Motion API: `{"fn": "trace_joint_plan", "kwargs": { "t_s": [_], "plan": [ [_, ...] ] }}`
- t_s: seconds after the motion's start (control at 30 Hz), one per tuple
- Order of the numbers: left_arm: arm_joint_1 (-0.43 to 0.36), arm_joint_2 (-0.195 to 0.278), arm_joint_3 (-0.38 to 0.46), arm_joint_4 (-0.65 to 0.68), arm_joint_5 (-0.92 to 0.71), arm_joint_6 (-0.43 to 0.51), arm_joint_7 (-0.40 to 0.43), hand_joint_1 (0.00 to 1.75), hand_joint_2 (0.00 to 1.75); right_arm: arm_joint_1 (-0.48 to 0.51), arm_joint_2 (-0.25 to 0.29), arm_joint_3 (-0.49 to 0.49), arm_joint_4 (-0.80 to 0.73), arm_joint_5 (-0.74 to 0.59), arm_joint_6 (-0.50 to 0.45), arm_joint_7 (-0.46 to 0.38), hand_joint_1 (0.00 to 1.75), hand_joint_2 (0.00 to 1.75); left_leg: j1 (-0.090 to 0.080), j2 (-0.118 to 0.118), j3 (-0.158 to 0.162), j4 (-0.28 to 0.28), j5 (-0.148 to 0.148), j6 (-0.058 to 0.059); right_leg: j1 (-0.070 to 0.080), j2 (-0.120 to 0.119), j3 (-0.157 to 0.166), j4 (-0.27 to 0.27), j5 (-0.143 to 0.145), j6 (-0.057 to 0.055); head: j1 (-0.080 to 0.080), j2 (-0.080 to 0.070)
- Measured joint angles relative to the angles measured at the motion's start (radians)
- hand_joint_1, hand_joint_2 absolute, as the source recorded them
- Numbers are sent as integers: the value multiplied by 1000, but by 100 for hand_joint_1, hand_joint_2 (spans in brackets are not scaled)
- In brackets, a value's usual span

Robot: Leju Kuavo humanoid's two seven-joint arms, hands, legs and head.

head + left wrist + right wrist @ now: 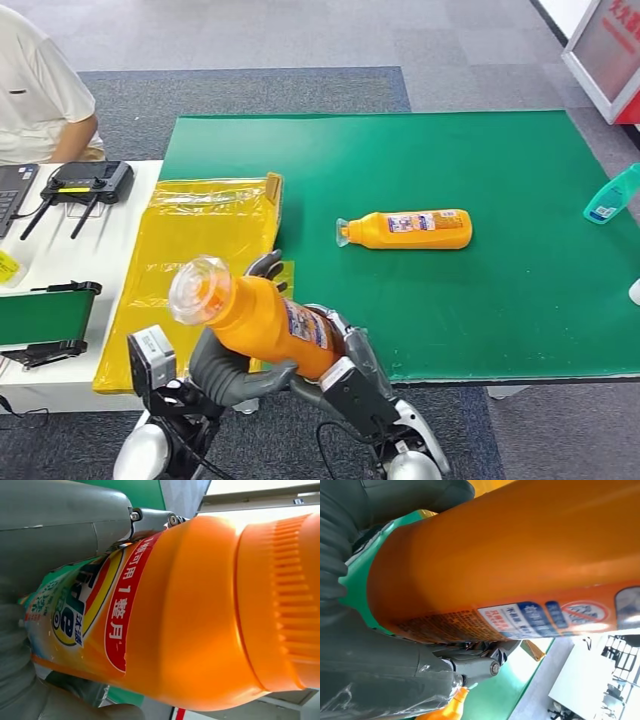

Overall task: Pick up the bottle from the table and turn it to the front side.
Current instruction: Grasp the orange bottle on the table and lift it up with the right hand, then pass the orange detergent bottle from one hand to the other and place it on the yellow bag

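An orange bottle (256, 315) with a clear cap is held in the air near the table's front edge, tilted, with the cap toward me and to the left. My left hand (230, 372) is open around its middle and my right hand (355, 360) grips its base end. In the left wrist view the bottle (188, 615) shows its colourful front label, with my left hand (56, 525) open around it. The right wrist view has the bottle (508, 555) showing its small-print back label, my right hand (369, 665) closed around the base.
A second orange bottle (411, 229) lies on its side on the green table (490, 310). A teal bottle (611, 195) is at the right edge. A yellow bag (196, 250) lies to the left. A white desk holds a router (87, 183), and a person (38, 90) sits behind it.
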Motion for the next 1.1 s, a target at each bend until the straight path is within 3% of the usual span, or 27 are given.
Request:
{"fn": "trace_joint_plan", "kwargs": {
  "t_s": [0.2, 0.33, 0.93, 1.07, 1.1],
  "plan": [
    [-5, 4, -11, 7, -12, 6, 0, 3, 175, 0, -2, 6, 9, 0, -1, 1, 175, 175, 0, 0, 0, 0, 0, 0, 0, 0, 0, 0, 0, 0, 0, 0],
    [-11, 7, -21, 9, -41, 15, -2, 175, 175, -1, -5, 10, 15, 0, -1, 5, 175, 175, 0, 0, 0, 0, 0, 0, 0, 0, 0, 0, 0, 0, 0, 0],
    [-16, 10, -34, 11, -102, 42, -16, 175, 175, -12, -18, 33, 50, -9, -15, 6, 171, 175, 0, 0, 0, 0, 0, 0, 0, 0, 0, 0, 0, 0, 0, 0],
    [-14, 10, -33, 11, -105, 53, -26, 175, 175, -13, -20, 35, 51, -10, -19, 15, 0, 175, 0, 0, 0, 0, 0, 0, 0, 0, 0, 0, 0, 0, 0, 0],
    [-11, 10, -32, 10, -115, 63, -34, 175, 175, -13, -20, 36, 51, -13, -20, 24, 0, 175, 0, 0, 0, 0, 0, 0, 0, 0, 0, 0, 0, 0, 0, 0]
  ]
}}
